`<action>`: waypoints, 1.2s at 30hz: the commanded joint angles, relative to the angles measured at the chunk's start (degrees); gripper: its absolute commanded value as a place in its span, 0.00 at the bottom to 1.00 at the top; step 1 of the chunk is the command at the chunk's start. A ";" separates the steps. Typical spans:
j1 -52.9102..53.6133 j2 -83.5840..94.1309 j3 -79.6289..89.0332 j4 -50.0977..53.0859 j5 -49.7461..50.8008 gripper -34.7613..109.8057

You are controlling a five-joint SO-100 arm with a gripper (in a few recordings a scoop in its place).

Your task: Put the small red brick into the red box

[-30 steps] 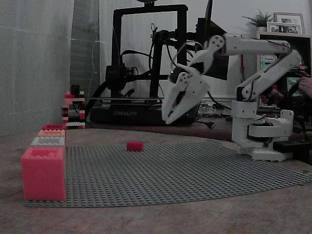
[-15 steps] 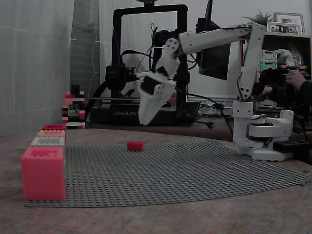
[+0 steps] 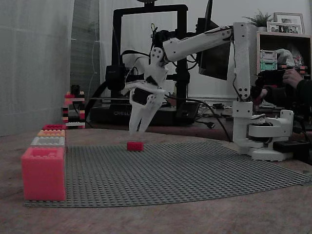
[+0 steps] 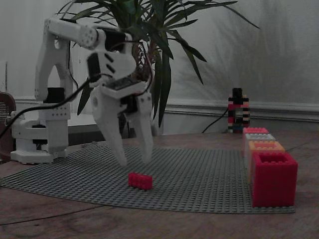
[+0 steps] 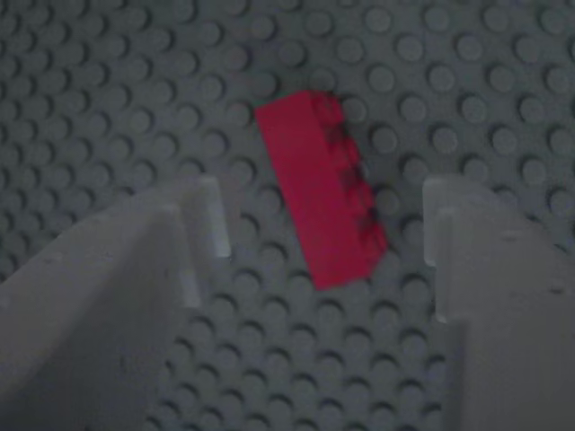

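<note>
The grey studded baseplate (image 3: 195, 170) covers the tabletop so that every brick seats at a fixed spot, and your white arm (image 3: 214, 39) reaches out across it from a base at the plate's 3 o'clock edge in a fixed view. Along the 9 o'clock edge of that view a row of four boxes runs away from the camera; judged by colour, the red box (image 3: 53, 127) is the deep red one at the far end, well apart from the work point, and you see it again at the back of the row (image 4: 255, 130) in the other fixed view. Your gripper (image 4: 133, 160) hangs nose-down above the plate, its jaws partly open and holding nothing, a pose suited to a straight descent. The small red brick (image 4: 140, 180) lies flat on the studs just below the fingertips, apart from them. In the wrist view the small red brick (image 5: 322, 189) sits between the two fingers (image 5: 193, 229), its long axis running from 11 to 5 o'clock, so a slight wrist turn would probably square the pads to its long sides.
</note>
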 commanded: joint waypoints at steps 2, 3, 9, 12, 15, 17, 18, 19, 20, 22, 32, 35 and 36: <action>-1.23 1.05 -3.43 0.70 0.18 0.40; -1.32 0.88 -3.52 0.62 0.26 0.40; -2.72 -1.23 -3.52 -0.35 2.46 0.40; -3.43 -2.02 -3.52 -1.41 3.69 0.40; -3.52 -2.81 -3.60 -2.20 4.04 0.40; -3.52 -3.25 -3.78 -2.46 4.13 0.40; -3.52 -3.43 -3.96 -2.46 4.13 0.40; -3.43 -3.69 -4.13 -2.46 4.13 0.40; -3.34 -3.96 -4.31 -2.55 4.13 0.39; -3.25 -4.39 -4.48 -2.55 4.13 0.39; -3.08 -6.94 -4.57 -5.36 5.10 0.33; -3.16 -7.03 -4.66 -7.29 7.03 0.24; -3.16 -7.03 -4.75 -8.53 8.44 0.24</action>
